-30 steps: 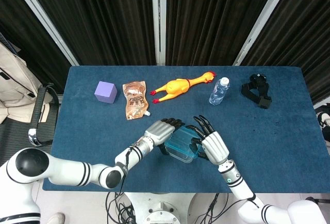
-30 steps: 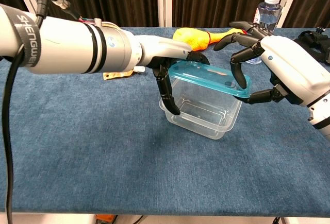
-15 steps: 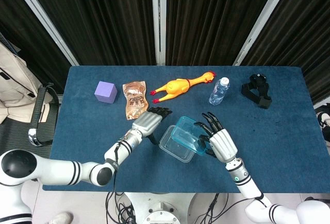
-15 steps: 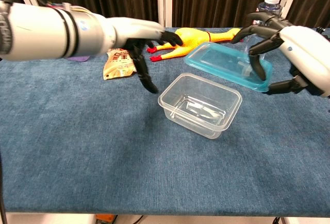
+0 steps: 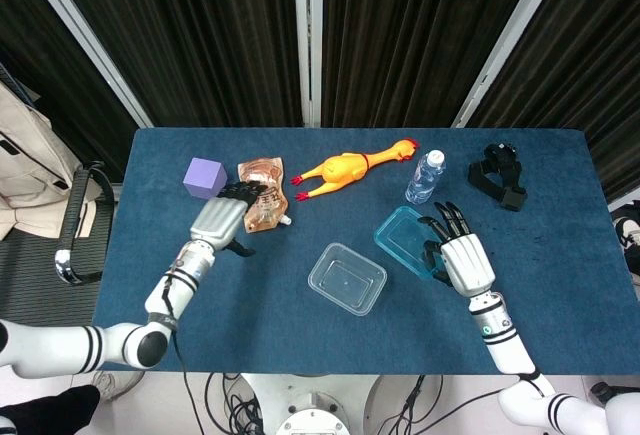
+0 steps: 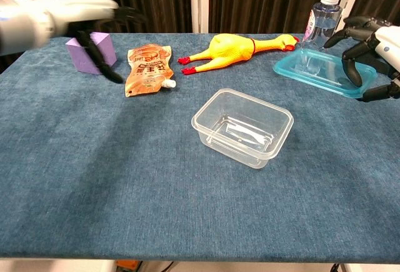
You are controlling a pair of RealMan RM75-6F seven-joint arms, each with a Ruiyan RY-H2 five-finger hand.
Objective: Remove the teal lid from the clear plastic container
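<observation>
While right hand (image 6: 375, 59) holds teal rectangular plastic lid (image 6: 322, 70) by right edge, far right of open clear plastic container (image 6: 243, 127) at table centre, left hand (image 5: 217, 221) hangs empty, fingers spread. Lid likely light, flexible, slick; rim grip safest.

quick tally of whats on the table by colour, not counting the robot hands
Purple: 1, the purple foam cube
Orange: 1, the orange spouted snack pouch
Yellow: 1, the yellow rubber chicken
Clear: 2, the clear plastic container and the clear water bottle
Teal: 1, the teal lid
Black: 1, the black strap
Total: 7
</observation>
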